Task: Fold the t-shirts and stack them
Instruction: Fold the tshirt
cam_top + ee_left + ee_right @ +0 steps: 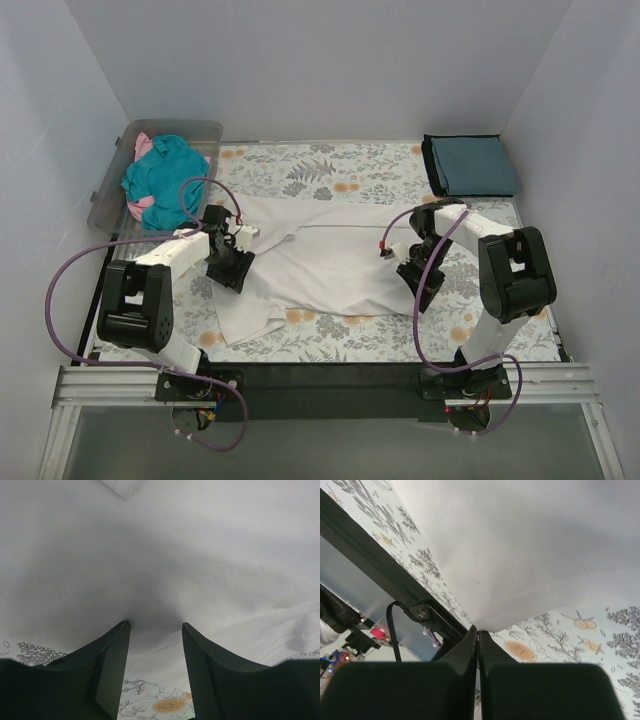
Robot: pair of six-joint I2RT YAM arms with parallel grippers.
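Note:
The white t-shirt (320, 255) lies spread on the floral table cover in the middle. My left gripper (232, 268) is at its left part. In the left wrist view the gripper (155, 626) is open, its tips resting on the white cloth (165, 555) with nothing between them. My right gripper (415, 282) is at the shirt's right edge. In the right wrist view it (478, 631) is shut, pinching a corner of the white shirt (530, 550). A dark slate-blue t-shirt (472, 165) lies folded at the back right. Teal (165, 178) and pink (143, 146) t-shirts sit bunched in a bin.
A clear plastic bin (205, 132) stands at the back left and holds the teal and pink shirts. The floral table cover (330, 335) shows around the white shirt. The table's black front edge (365, 555) runs close in front of the right gripper. White walls enclose three sides.

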